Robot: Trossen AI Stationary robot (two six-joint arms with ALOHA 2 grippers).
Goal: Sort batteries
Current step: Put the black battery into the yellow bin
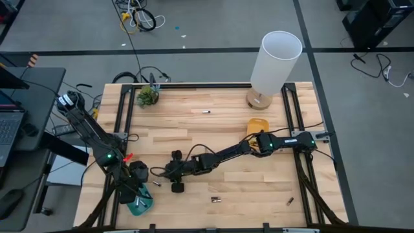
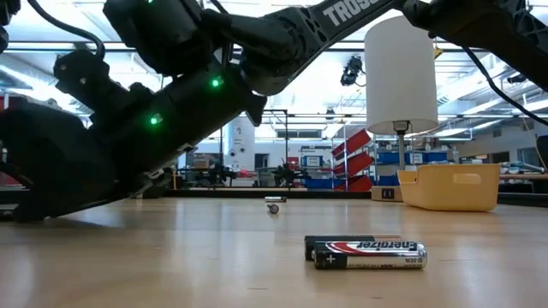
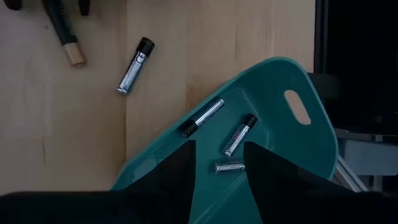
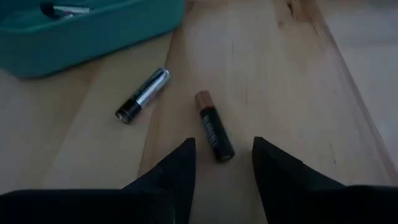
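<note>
My left gripper [image 3: 217, 152] [image 1: 138, 189] hangs open over the teal tray [image 3: 292, 143] [image 1: 140, 206] at the table's near left corner. Three silver-and-black batteries [image 3: 239, 134] lie in the tray. My right gripper [image 4: 222, 149] [image 1: 160, 173] reaches across to just right of the tray and is open. Its fingertips stand on either side of a dark, copper-ended battery [image 4: 213, 132] that lies flat on the wood, without touching it. A silver-and-black battery [image 4: 142, 94] [image 3: 134, 65] lies beside it. The yellow tray [image 1: 257, 124] [image 2: 449, 184] sits farther right.
More batteries lie on the table: one toward the far side [image 1: 206, 111], two together near the front [image 1: 216, 200] [image 2: 368, 252], one at the near right [image 1: 290, 201]. A white lamp [image 1: 275, 61] and a small plant [image 1: 147, 96] stand along the far edge.
</note>
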